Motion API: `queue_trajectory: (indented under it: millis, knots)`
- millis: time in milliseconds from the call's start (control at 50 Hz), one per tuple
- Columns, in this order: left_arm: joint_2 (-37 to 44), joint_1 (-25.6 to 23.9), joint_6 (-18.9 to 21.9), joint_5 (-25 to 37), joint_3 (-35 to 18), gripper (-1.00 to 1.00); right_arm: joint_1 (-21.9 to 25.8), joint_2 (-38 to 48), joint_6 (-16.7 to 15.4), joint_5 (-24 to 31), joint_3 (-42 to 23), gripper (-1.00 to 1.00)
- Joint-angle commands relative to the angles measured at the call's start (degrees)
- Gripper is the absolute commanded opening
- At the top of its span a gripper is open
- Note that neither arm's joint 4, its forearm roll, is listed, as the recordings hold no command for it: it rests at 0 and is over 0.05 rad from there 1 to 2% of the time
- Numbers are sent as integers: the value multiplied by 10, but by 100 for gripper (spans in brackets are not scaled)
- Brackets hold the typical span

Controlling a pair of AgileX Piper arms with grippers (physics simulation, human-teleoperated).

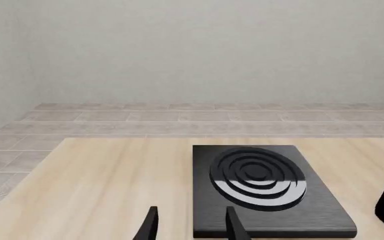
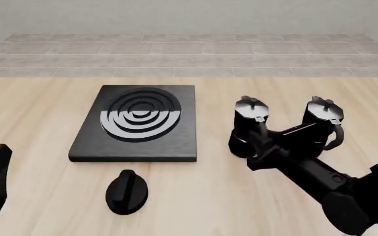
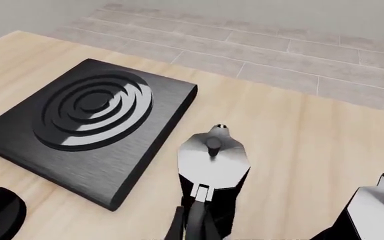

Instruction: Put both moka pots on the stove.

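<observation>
- The right gripper (image 2: 261, 129) is at the handle side of the nearer pot (image 2: 249, 118). In the right wrist view its fingers (image 3: 193, 220) sit close on either side of the handle just under the lid, so it looks pinched on the handle, though the contact itself is partly hidden.
- That pot stands upright on the table (image 2: 38, 108), to the right of the stove (image 2: 136, 125) and apart from it. Whether its base is on the wood or just lifted I cannot tell.
- The second pot (image 2: 322, 120) stands upright just beside the first, farther right, with its handle towards the right edge. Nothing holds it.
- The left gripper (image 1: 190, 227) hangs low near the front left of the table. Its two fingers (image 1: 150, 225) are spread with nothing between them, and they point towards the near edge of the stove.
- The stove lies flat with its ringed burner (image 2: 141, 114) bare; neither pot is on it.
- A low round knob (image 2: 126, 191) sits on the table in front of the stove, clear of both arms.
- Judged from this, the step in hand is gripping the first pot, and the task is barely begun.
- The next move calls for a straight lift, then a carry leftward over the stove's raised edge, keeping the pot level.
- It should be set to one side of the burner so the second pot has room.
- The handle grip is off-centre, so the pot may swing or tilt; a slow lift would help.
</observation>
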Motion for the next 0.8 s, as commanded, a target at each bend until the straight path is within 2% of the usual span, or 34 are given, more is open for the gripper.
queue_trajectory:
  millis: [20, 200, 340, 380, 500, 560, 620, 660, 740, 780, 800]
  knots:
    - [0, 0, 0, 0, 0, 100, -6, -35, -8, 9, -1, -100]
    - [0, 0, 0, 0, 0, 100, -22, -94, -25, 21, -4, -100]
    - [0, 0, 0, 0, 0, 100, -18, -121, -43, -4, -7, -100]
    - [0, 0, 0, 0, 0, 100, -12, -125, -57, -12, -10, -100]
    - [0, 0, 0, 0, 0, 100, 7, -131, -67, -27, -29, -100]
    - [0, 0, 0, 0, 0, 100, 22, -116, -57, -27, -51, -100]
    - [0, 0, 0, 0, 0, 100, 34, -112, -61, -32, -60, -100]
    - [0, 0, 0, 0, 0, 100, 43, -101, -49, -17, -83, -100]
    - [0, 0, 0, 0, 0, 100, 73, -92, -57, -15, -98, -100]
    - [0, 0, 0, 0, 0, 100, 77, -82, -49, -8, -112, -100]
    - [0, 0, 0, 0, 0, 100, 85, -79, -56, -11, -114, -100]
